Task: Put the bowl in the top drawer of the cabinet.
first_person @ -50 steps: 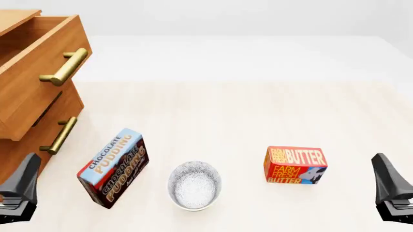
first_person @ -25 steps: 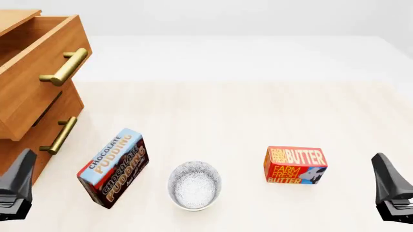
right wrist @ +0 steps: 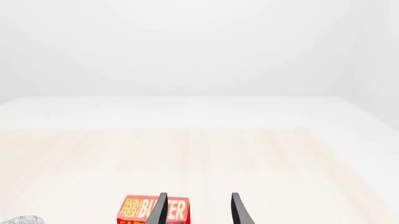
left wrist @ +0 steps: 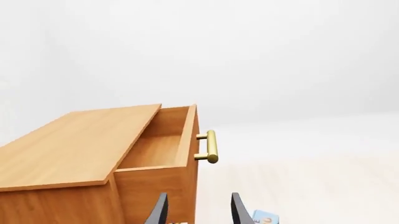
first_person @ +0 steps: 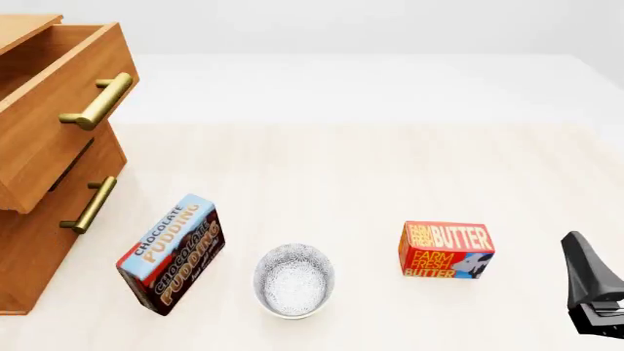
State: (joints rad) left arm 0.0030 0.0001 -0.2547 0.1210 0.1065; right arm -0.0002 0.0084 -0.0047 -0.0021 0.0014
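Retreat of the left gripper [left wrist: 197, 212] is the one change: a second ago its dark body sat at the front view's 8 o'clock corner beside the cabinet [first_person: 39, 212], half a second ago it was sliding off that edge, and now the front view shows none of it. Its wrist camera looks across the cabinet's top into the top drawer [left wrist: 163, 144], which stands pulled out and open, brass handle [left wrist: 210, 146] facing the table. The receiving place seems ready, then, so the pick-up looks like the step in hand. The left gripper's fingers stand apart with nothing between them and touch nothing. The right gripper [right wrist: 198, 210] has stayed at the front view's 4 o'clock edge, fingers likewise spread and empty, with the butter box [first_person: 446, 250] to its left. The bowl [first_person: 294, 281] sits upright on the table [first_person: 370, 175] at about 6 o'clock, between the tilted chocolate pudding box [first_person: 172, 253] and the butter box, well apart from both grippers and not yet grasped.
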